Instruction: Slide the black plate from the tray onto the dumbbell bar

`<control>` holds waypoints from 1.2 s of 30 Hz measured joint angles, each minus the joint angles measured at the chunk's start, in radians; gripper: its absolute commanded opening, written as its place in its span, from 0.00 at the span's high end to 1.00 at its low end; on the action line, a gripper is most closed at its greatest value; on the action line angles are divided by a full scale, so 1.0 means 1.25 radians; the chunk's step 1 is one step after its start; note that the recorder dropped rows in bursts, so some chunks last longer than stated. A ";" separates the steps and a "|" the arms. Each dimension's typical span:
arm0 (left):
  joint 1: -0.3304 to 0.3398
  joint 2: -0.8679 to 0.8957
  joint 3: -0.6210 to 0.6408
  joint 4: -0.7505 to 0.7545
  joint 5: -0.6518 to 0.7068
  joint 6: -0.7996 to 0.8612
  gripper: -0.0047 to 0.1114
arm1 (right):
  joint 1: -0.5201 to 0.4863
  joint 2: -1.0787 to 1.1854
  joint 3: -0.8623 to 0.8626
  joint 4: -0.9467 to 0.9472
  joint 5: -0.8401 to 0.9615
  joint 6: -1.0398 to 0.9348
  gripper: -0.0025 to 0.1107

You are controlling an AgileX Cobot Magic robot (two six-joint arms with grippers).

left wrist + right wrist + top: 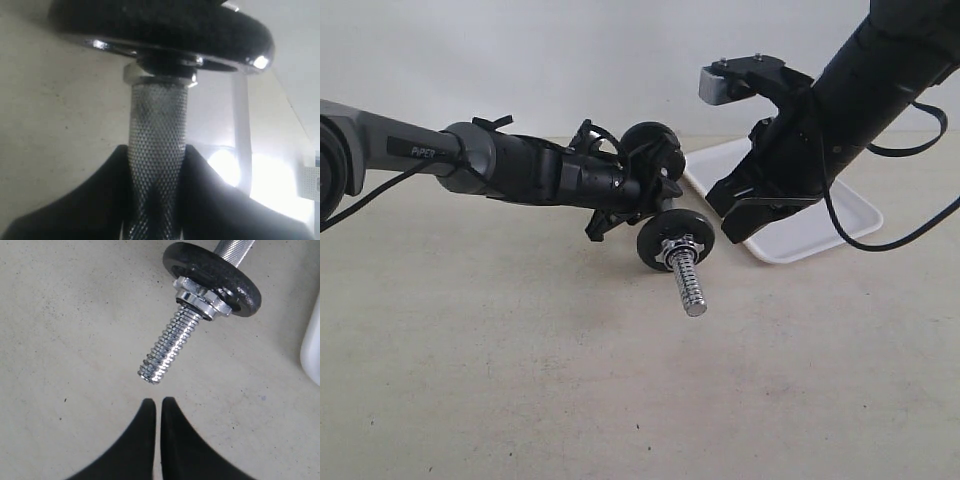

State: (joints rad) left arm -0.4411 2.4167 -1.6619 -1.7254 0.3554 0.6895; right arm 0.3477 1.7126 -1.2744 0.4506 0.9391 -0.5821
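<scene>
My left gripper [638, 196] is shut on the knurled middle of the dumbbell bar [157, 125], which rests on the table on its discs. A black plate [655, 238] sits on the bar's near end, with a chrome star collar nut [202, 297] against it. Beyond the nut, the bare threaded end [167, 352] sticks out. A second black disc [650, 140] sits at the bar's far end. My right gripper [158, 402] is shut and empty, its tips well above and away from the threaded end. The white tray [845, 215] lies behind, partly hidden by the right arm; no disc shows on it.
The right arm [860, 90] hangs over the tray, with a cable looping beside it. A corner of the tray [312, 347] shows in the right wrist view. Bare beige tabletop [570, 380] spreads in front of both grippers.
</scene>
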 measured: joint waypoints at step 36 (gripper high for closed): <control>0.002 -0.126 -0.017 -0.015 0.002 0.014 0.66 | 0.000 0.000 0.000 0.000 0.004 0.000 0.98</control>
State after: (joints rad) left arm -0.4390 2.2595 -1.6836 -1.7447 0.3582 0.7069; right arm 0.3477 1.7126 -1.2744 0.4506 0.9446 -0.5821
